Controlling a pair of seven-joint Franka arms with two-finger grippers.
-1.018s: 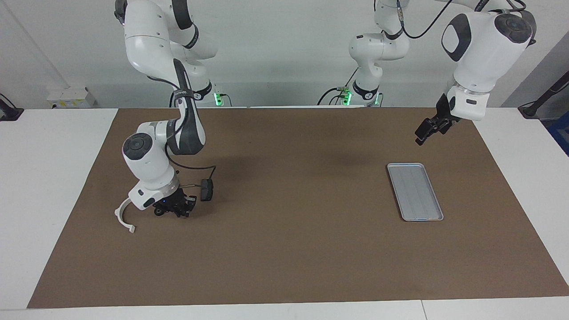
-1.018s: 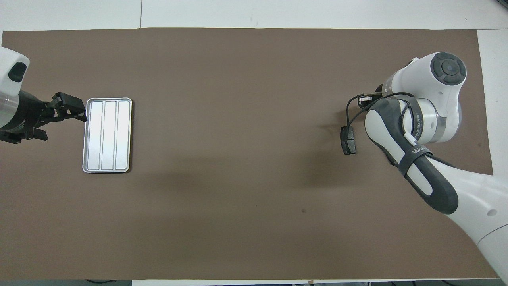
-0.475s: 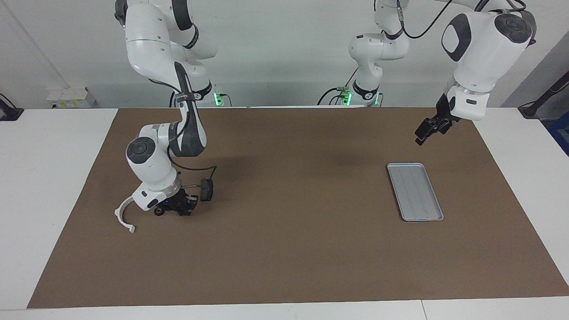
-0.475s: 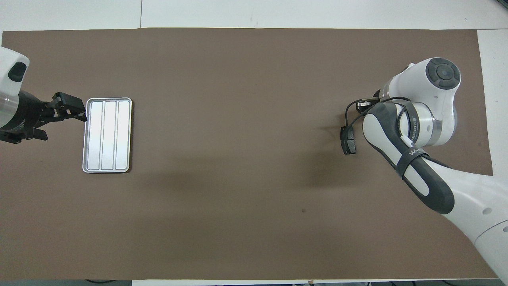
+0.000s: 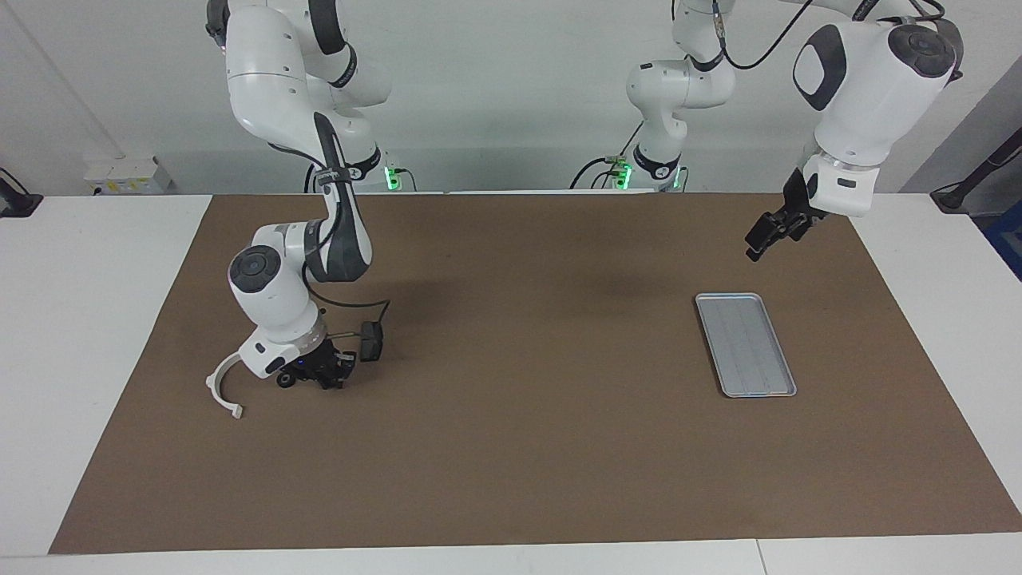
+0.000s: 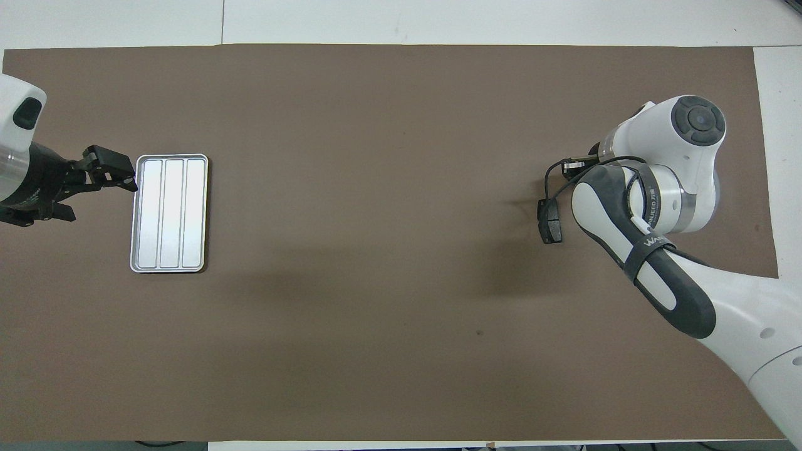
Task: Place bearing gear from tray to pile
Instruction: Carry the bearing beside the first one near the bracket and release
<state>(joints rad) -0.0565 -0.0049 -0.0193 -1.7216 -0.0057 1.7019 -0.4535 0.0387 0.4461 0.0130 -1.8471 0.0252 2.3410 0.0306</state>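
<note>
Facing view, right arm: my right gripper (image 5: 313,377) sits low at the pile, beside the white arc bracket (image 5: 221,389) and just over a small dark wheel-like part (image 5: 285,380) on the mat. I take that part for the bearing gear.
Facing view, change: over the last second the right arm's wrist has come down slightly, with the gear still by the bracket.
Facing view, grip: I cannot tell how far the right fingers are parted, nor whether they touch the gear.
Facing view, tray: the tray (image 5: 745,343) lies bare, well apart from the bracket, toward the left arm's end.
Facing view, left arm: the left gripper (image 5: 768,235) waits in the air near the tray; its spread I cannot tell.
Overhead view, right arm: the wrist covers the bracket and gear; only a black part lying on the mat shows.
Overhead view, tray: the tray (image 6: 169,213) holds nothing, with the left gripper (image 6: 108,173) unmoved beside it.
Meaning: the arm is still at the pile, and I cannot tell whether the placement is made.
</note>
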